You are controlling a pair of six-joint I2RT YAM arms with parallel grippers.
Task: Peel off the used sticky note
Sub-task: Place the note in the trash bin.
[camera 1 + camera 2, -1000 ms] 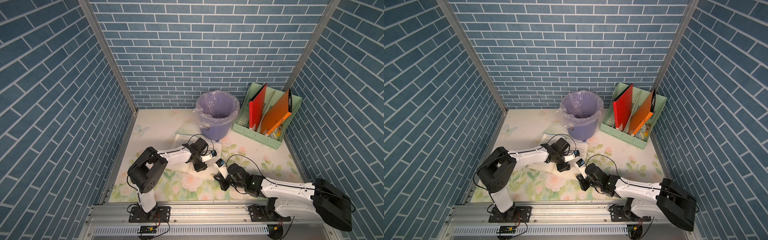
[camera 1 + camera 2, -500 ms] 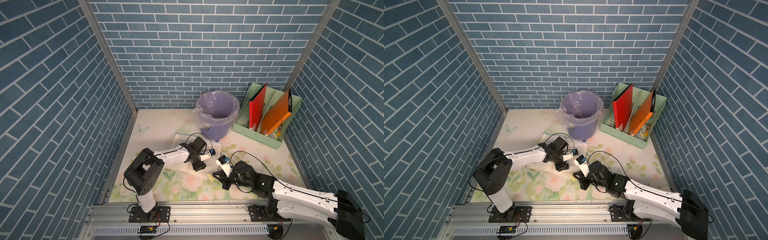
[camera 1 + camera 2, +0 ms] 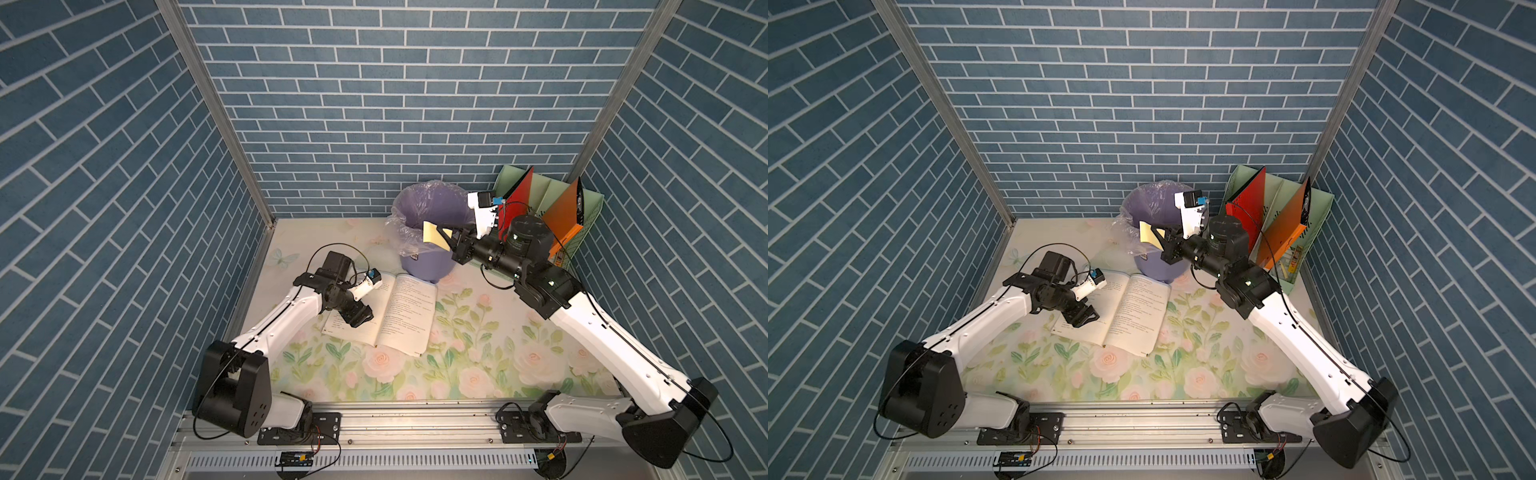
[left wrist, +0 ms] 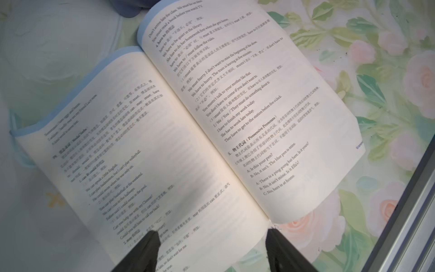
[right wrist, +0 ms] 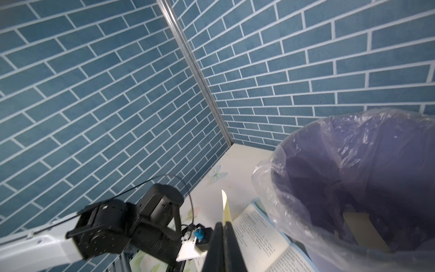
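Right gripper (image 3: 446,237) is raised beside the lilac plastic waste bin with a clear liner (image 3: 424,268), jaws pinched fully together on one edge of the pale yellow square sticky note (image 3: 432,240). The note hangs free in the air and touches no page. In both top views it overlaps the bin's rim on the side facing the robot. The right wrist view shows the note (image 5: 225,209) edge-on above the closed gripper (image 5: 223,227), apparently just outside the liner's lip rather than over the opening; exact clearance cannot be told. The open paperback book with cream pages and a light blue cover (image 3: 409,316) lies flat on the floral tablecloth (image 3: 478,365), its far edge just in front of the bin's base. No note is visible on either page in the left wrist view (image 4: 211,117). Left gripper (image 3: 359,322) sits low over the book's page farther from the bin, jaws spread wide with nothing between them (image 4: 211,235); the fingertips (image 4: 150,245) do not touch the paper. Judgement: the peel itself is done, since the note is clear of the book. What remains appears to be disposal only: carrying the note over the bin's opening and releasing it. Risk: adhesive may cling to a finger on release.
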